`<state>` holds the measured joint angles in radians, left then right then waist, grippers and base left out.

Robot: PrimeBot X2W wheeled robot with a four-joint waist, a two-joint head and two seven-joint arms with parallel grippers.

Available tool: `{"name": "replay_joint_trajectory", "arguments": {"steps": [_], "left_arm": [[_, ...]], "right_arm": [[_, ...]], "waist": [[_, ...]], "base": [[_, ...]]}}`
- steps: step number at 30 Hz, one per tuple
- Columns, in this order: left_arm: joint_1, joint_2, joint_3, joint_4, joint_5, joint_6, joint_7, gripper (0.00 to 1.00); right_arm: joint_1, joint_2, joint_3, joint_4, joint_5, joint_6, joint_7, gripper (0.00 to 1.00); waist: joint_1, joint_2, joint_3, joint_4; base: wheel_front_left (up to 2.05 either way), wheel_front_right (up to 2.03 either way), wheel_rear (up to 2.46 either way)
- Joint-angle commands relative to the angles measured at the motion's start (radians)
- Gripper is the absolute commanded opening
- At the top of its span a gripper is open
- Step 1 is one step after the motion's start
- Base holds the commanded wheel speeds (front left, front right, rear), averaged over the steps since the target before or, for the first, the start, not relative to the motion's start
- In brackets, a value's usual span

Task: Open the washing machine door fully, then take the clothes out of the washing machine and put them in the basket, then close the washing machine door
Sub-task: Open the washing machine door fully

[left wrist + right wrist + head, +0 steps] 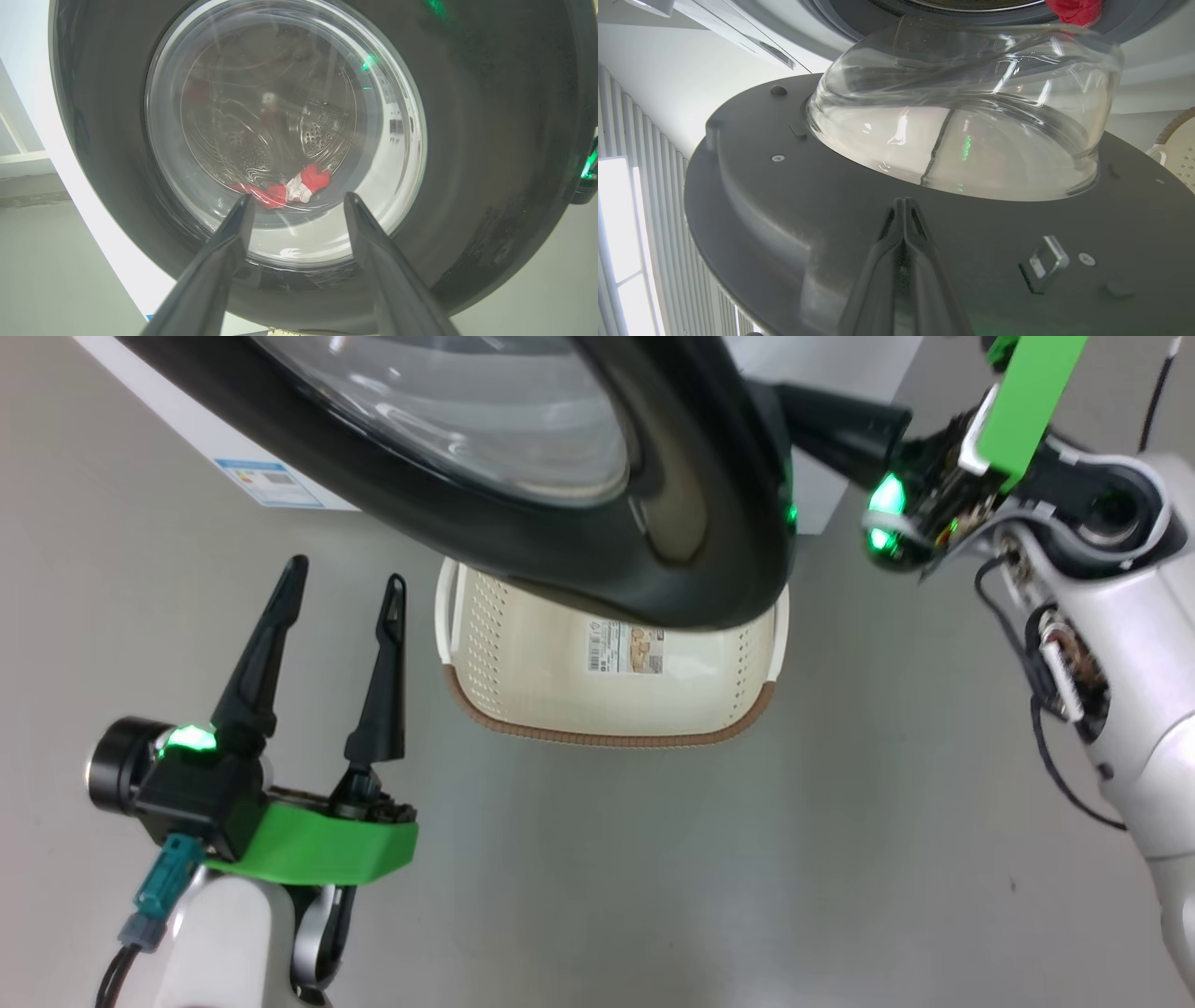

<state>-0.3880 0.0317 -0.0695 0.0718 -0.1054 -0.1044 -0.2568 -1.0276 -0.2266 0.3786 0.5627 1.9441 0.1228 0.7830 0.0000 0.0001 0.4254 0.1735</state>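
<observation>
The washing machine door (709, 569) hangs partly open, its glossy black rim over the cream basket (523, 700) on the floor. My left gripper (345, 583) stands open at the lower left, apart from the door and left of the basket. In the left wrist view the left gripper (299, 199) faces the door's glass (280, 116), and the red clothes (303, 184) show through it in the drum. My right gripper (805, 415) is shut behind the door's right edge. The right wrist view has its shut fingertips (903, 205) against the door's grey inner face (794, 200), below the glass bowl (971, 140).
The washing machine's white body (177, 425) carries a small blue label (271, 483). A metal latch hook (1046, 263) sticks out of the door's inner face. The basket's rim (1178, 140) shows at the right edge. Grey floor (653, 877) spreads in front of the basket.
</observation>
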Motion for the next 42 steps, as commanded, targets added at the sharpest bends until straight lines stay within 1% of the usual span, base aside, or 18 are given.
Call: {"name": "replay_joint_trajectory", "arguments": {"steps": [1,10,26,33,42], "left_arm": [[0.015,0.019,0.031,-0.022,-0.005,0.009,-0.005,1.00],[0.052,0.019,0.039,-0.014,-0.023,0.026,-0.005,1.00],[0.118,0.019,0.022,0.018,-0.076,0.045,-0.005,1.00],[0.145,0.019,0.010,0.055,-0.100,0.060,-0.005,1.00],[0.165,0.018,-0.006,0.089,-0.110,0.062,-0.005,1.00]], "right_arm": [[0.034,0.011,0.022,-0.037,0.005,0.008,0.008,0.00],[0.111,-0.008,0.082,-0.089,0.030,0.008,-0.002,0.00],[0.214,-0.043,0.196,-0.163,0.078,0.008,-0.037,0.00],[0.266,-0.037,0.227,-0.175,0.092,0.008,-0.065,0.00],[0.331,-0.013,0.268,-0.177,0.096,0.008,-0.089,0.00]], "waist": [[0.0000,-0.0001,-0.017,0.013],[0.0000,-0.0001,-0.080,0.049],[0.0000,-0.0001,-0.184,0.127],[0.0000,-0.0001,-0.236,0.163],[0.0000,-0.0001,-0.294,0.224]], "base": [[0.00,0.00,0.00],[0.00,0.00,0.00],[0.00,0.00,0.00],[0.00,0.00,0.00],[0.00,0.00,0.00]]}}
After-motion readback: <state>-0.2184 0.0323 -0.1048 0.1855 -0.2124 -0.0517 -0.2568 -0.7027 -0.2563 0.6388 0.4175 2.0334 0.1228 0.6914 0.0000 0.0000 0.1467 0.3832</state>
